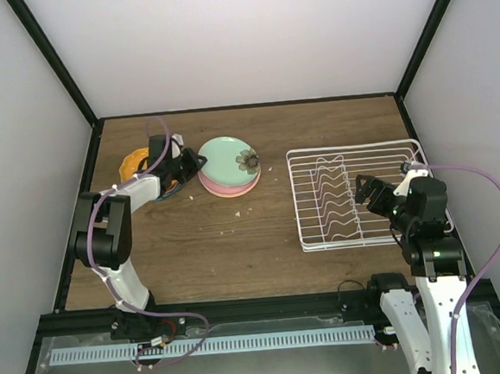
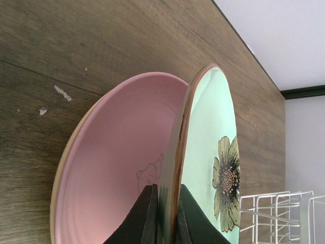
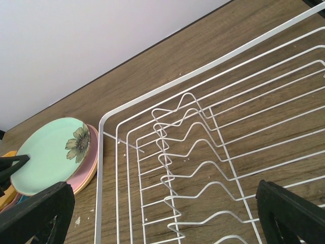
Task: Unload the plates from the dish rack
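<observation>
- The left gripper (image 2: 165, 195) pinches the rim of the mint plate (image 2: 208, 147), one finger above it and one below.
- That plate sits on the pink plate (image 2: 111, 168), near the far left of the tabletop (image 2: 76, 46). In the left wrist view its gripped edge looks raised, so it seems tilted and not yet lying flat.
- The right gripper (image 1: 365, 190) hangs over the rack (image 1: 309, 161) with its fingers spread wide, holding nothing.
- The rack shows no plates, so the unloading looks nearly done. An orange plate (image 1: 130, 164) lies just beside the left arm.
- Risk: if the gripper lets go while the mint plate is tilted, the plate could drop onto the pink one, slide off and chip.
- Risk: the lower finger lies between the two plates, so pulling back early could drag the stack.
- Risk: the left arm could nudge the orange plate as it pulls back.
- Risk: the right fingers are well above the wires, but a careless move down could hook the rack and shift it.
</observation>
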